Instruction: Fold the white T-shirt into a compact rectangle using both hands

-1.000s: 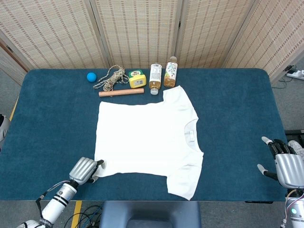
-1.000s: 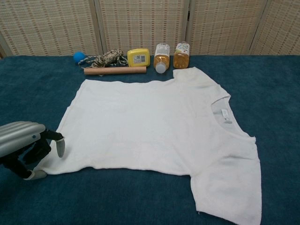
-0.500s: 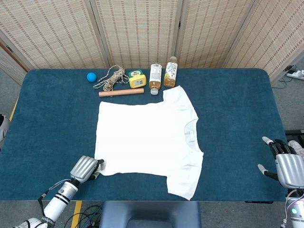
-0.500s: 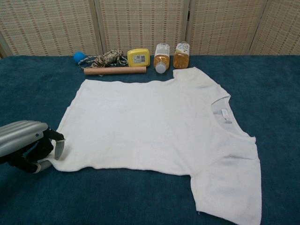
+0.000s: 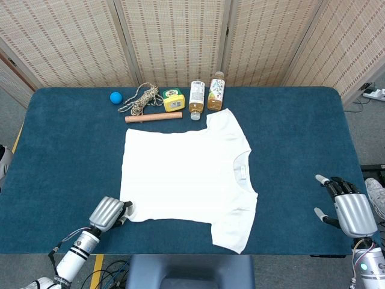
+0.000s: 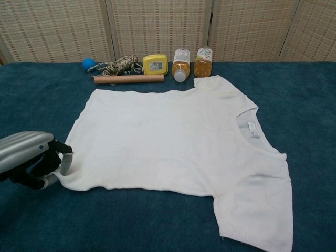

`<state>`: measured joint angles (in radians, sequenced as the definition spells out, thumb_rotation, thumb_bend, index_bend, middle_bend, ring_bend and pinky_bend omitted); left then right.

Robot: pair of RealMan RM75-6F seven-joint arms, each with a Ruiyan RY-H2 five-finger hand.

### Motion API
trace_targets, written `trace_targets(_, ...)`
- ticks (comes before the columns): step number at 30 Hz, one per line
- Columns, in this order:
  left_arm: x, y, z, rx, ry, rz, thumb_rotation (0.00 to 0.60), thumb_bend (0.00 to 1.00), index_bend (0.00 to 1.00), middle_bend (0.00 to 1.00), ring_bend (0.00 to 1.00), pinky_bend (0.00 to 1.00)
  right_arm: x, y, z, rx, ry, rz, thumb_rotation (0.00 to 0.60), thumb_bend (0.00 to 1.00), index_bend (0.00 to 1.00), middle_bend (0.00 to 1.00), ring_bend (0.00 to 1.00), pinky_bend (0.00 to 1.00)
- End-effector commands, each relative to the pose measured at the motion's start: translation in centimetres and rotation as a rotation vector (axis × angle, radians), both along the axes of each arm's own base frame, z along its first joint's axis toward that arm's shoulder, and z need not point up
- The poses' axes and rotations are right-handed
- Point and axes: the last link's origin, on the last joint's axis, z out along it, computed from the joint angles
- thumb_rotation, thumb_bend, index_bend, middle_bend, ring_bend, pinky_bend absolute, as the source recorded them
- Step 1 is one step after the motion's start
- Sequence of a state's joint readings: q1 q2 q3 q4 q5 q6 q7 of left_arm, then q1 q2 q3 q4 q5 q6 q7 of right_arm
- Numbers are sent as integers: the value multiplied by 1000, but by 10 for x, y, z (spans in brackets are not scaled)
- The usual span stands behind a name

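Observation:
The white T-shirt [image 5: 186,171] lies flat on the blue table [image 5: 66,156], collar toward the right and hem toward the left. In the chest view the T-shirt [image 6: 173,136] fills the middle. My left hand [image 5: 107,214] is at the shirt's near-left hem corner. In the chest view the left hand [image 6: 26,157] has its fingers curled around that corner, thumb below and a fingertip on the cloth, pinching it. My right hand [image 5: 346,211] hovers at the table's near-right edge, fingers spread and holding nothing, well apart from the shirt. It shows only in the head view.
Along the far edge sit a blue ball [image 5: 115,97], a coil of rope [image 5: 139,98], a wooden stick [image 5: 153,117], a yellow box [image 5: 173,100] and two bottles [image 5: 197,98] [image 5: 216,91]. The stick and bottles almost touch the shirt's far side. Folding screens stand behind.
My left hand's fingers have closed in on the shirt's hem corner, which has shifted slightly. My right hand has moved a little left and inward over the table edge.

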<state>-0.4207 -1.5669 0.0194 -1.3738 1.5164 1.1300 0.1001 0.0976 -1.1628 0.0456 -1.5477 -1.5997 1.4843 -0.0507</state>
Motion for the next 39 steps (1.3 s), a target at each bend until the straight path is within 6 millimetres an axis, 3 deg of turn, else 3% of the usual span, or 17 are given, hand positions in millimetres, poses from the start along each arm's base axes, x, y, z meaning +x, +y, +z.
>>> trace_targets(1,3,-2,1,2,-3,-10,600,502,623,894,797,933,10,-4,-22,112,13,83,600,212,206,358,257,272)
trace_targets(4,5,-3,3,2,-3,-13,600,502,617,894,797,933,17,-7,-41,210,45,148,600,211,224,369,268,276)
trace_targets(5,5,-3,3,3,-4,-14,600,502,617,894,797,933,19,-8,-46,233,59,167,600,212,236,397,313,307)
trace_targets(7,6,-4,4,4,-2,-15,600,502,617,894,797,933,21,-10,-57,267,89,198,600,211,263,484,453,446)
trace_targets(9,6,-5,5,4,-2,-13,600,502,617,894,797,933,25,-13,-69,298,109,231,600,206,313,635,658,716)
trace_targets(10,6,-5,5,4,-2,-11,600,502,616,894,797,933,26,-15,-74,302,115,248,600,202,339,684,711,791)
trace_targets(14,4,-7,7,9,-4,-1,600,502,615,895,797,933,26,-19,-96,319,140,297,600,169,450,818,846,942)
trace_targets(18,1,-8,8,7,-2,11,600,502,615,894,797,933,22,-21,-112,345,153,315,600,151,479,860,889,987)
trace_targets(29,0,-8,9,6,-14,29,600,502,612,894,797,933,22,-31,-140,394,160,340,600,144,487,870,899,995)
trace_targets(39,-2,-8,12,8,-18,42,600,502,611,894,797,933,19,-38,-147,415,180,338,600,144,489,875,899,995)
